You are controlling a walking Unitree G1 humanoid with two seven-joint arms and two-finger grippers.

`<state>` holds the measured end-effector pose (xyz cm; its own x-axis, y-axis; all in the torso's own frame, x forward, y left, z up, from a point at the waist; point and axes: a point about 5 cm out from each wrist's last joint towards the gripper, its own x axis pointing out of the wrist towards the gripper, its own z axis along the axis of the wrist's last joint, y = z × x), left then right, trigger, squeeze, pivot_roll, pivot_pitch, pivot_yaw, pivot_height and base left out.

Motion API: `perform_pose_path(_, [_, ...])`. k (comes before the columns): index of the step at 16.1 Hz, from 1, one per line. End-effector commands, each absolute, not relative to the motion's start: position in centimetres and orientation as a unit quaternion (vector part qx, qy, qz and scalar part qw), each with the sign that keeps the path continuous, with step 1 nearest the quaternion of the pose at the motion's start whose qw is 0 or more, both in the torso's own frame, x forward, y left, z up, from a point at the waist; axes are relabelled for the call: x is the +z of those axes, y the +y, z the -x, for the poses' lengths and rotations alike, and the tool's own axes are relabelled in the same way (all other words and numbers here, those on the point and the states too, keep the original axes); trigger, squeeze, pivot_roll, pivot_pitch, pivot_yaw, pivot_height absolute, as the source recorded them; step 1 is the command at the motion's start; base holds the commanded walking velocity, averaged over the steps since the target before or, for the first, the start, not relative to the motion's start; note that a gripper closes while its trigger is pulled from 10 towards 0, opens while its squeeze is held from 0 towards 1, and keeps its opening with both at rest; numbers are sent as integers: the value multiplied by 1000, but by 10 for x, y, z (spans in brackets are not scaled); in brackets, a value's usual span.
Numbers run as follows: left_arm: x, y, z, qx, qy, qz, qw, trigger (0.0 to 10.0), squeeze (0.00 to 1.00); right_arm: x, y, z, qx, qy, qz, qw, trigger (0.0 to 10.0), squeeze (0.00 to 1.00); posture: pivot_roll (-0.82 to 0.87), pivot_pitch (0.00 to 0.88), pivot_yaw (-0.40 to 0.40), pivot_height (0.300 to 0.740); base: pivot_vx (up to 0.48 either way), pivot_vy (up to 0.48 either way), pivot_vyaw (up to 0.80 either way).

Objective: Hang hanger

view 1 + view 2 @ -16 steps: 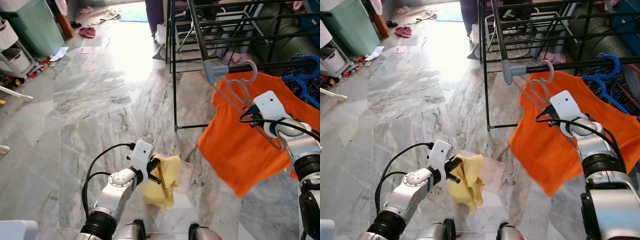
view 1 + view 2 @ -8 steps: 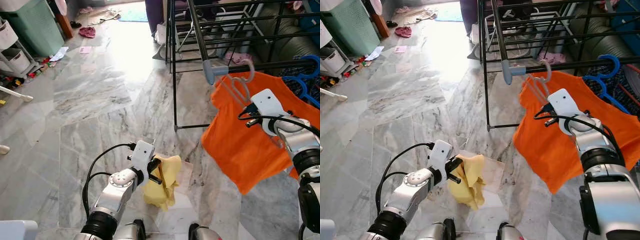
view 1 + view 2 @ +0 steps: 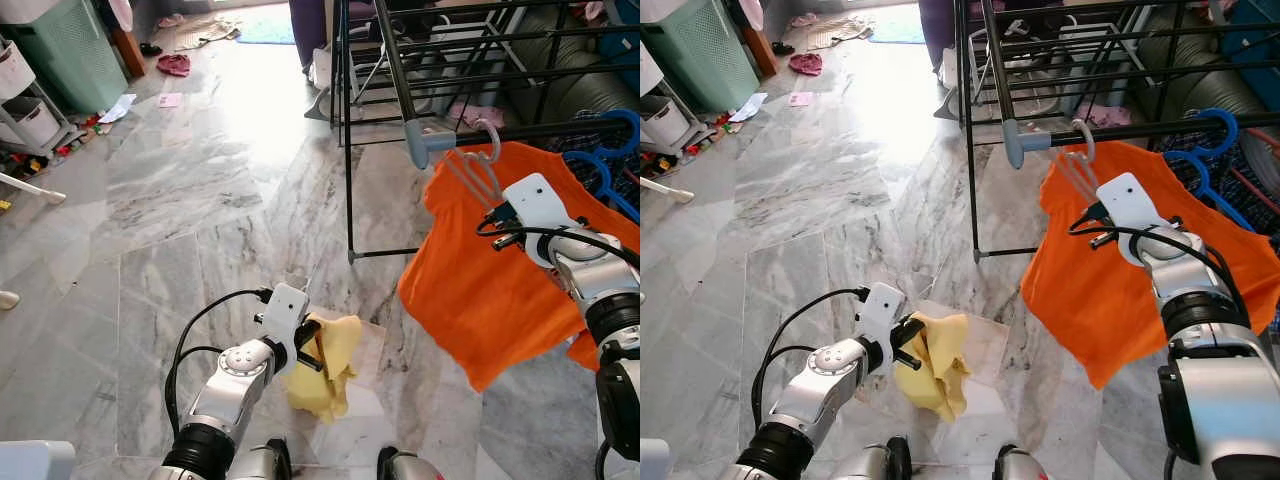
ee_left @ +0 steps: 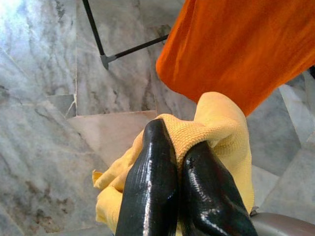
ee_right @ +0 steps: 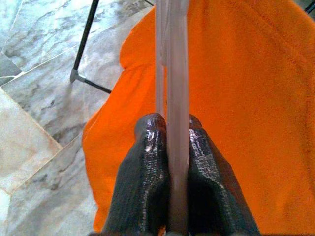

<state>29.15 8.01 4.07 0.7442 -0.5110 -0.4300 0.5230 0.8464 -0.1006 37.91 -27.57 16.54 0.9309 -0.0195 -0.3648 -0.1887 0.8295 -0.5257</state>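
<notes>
Right wrist view shows the right gripper (image 5: 172,147) clamped on the pale pink hanger (image 5: 172,59), its fingers (image 5: 142,182) pressed to either side of the bar. Behind it hangs the orange shirt (image 5: 246,98), not on that hanger. From the head views, the hanger's hook (image 3: 1081,140) sits at the dark rail (image 3: 1140,128) of the drying rack (image 3: 985,60), just beside the rail's grey end cap (image 3: 1025,142); whether it rests on the rail cannot be told. A blue hanger (image 3: 1200,150) hangs farther along the same rail.

Low and well apart, the left gripper (image 4: 177,172) is closed together on a yellow cloth (image 4: 216,132), held above the marble floor (image 3: 180,180). Far off to the left stand a green bin (image 3: 70,50) and scattered clutter.
</notes>
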Motion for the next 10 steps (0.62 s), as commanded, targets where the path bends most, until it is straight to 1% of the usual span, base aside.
perform_pose_path(1, [41,84,-293,-269,226,-21,936,10000,0,170,-274,-381,37,162,281,945,0,0,-84,151,72,740,0,0,0])
perform_pose_path(3, [42,89,-297,-243,220,-27,945,10000,0,167,-270,-378,24,116,245,962,0,0,-84,148,68,740,0,0,0])
perform_pose_path(9, [40,91,-299,-234,221,-35,946,10000,0,131,-264,-353,-17,76,192,978,0,0,-114,145,83,740,0,0,0])
perform_pose_path(10, [40,89,-300,-239,219,-40,945,10000,0,124,-256,-347,-20,67,175,982,0,0,-118,141,88,740,0,0,0])
